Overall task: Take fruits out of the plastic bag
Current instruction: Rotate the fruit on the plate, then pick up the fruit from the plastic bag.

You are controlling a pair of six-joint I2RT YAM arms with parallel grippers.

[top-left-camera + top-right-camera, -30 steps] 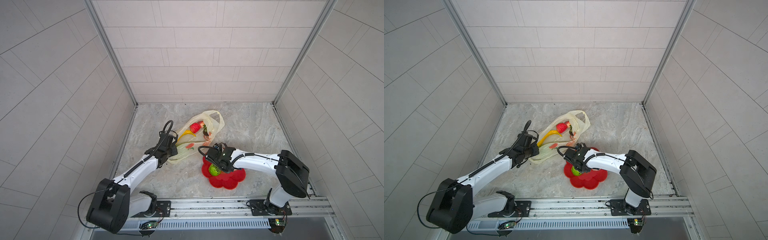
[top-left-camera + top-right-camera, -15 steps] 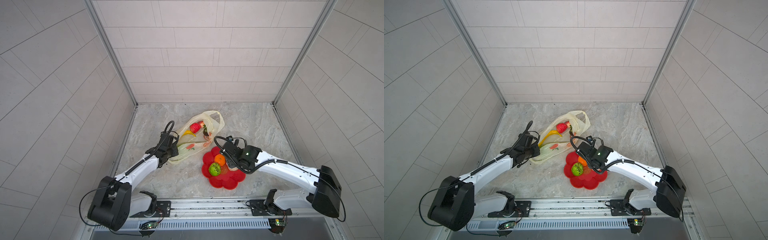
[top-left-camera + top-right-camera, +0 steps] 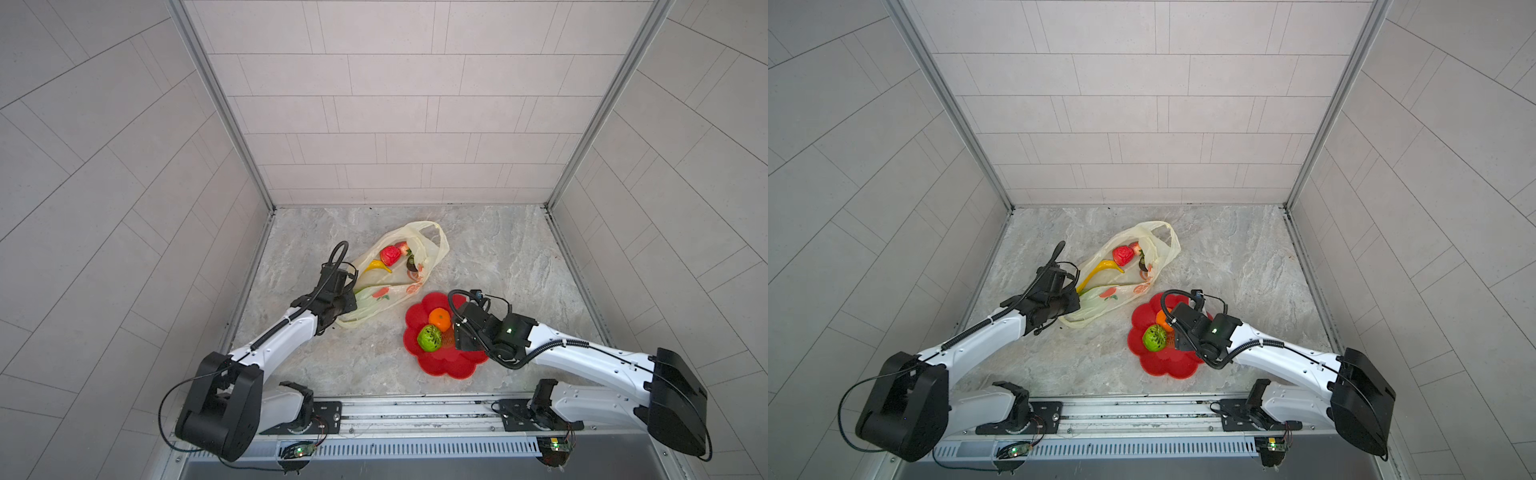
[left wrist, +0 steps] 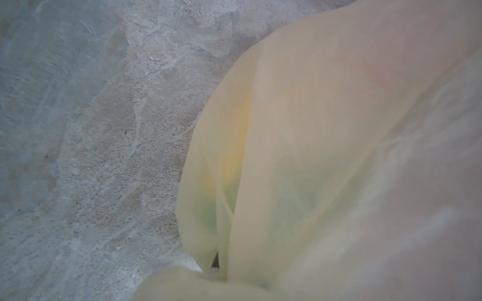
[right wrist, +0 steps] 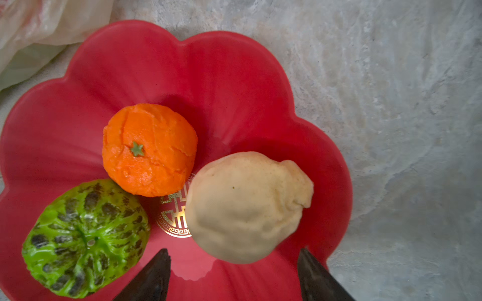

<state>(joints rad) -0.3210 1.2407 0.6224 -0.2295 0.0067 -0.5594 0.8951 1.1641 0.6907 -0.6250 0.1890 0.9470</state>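
The pale-yellow plastic bag point(image 3: 399, 266) point(image 3: 1133, 257) lies open on the floor with a red fruit point(image 3: 390, 254), a yellow banana point(image 3: 376, 266) and a dark mangosteen point(image 3: 411, 266) inside. Something green point(image 3: 1090, 297) shows through its near end. My left gripper point(image 3: 351, 301) is shut on that near corner, and bag film point(image 4: 339, 156) covers the right part of the left wrist view. On the red plate point(image 3: 440, 365) point(image 5: 234, 65) lie an orange point(image 5: 148, 148), a green ball point(image 5: 83, 239) and a cream bulb point(image 5: 245, 206). My right gripper point(image 5: 233, 276) hangs open over the plate, just short of the bulb.
The plate sits right of the bag, nearly touching its near edge. Tiled walls close in the left, right and back. A metal rail point(image 3: 415, 411) with both arm bases runs along the front. Bare marble floor point(image 3: 498, 249) lies right of the bag.
My right gripper has drawn back to the right across the plate, uncovering the orange. The left gripper has stayed on the bag's corner.
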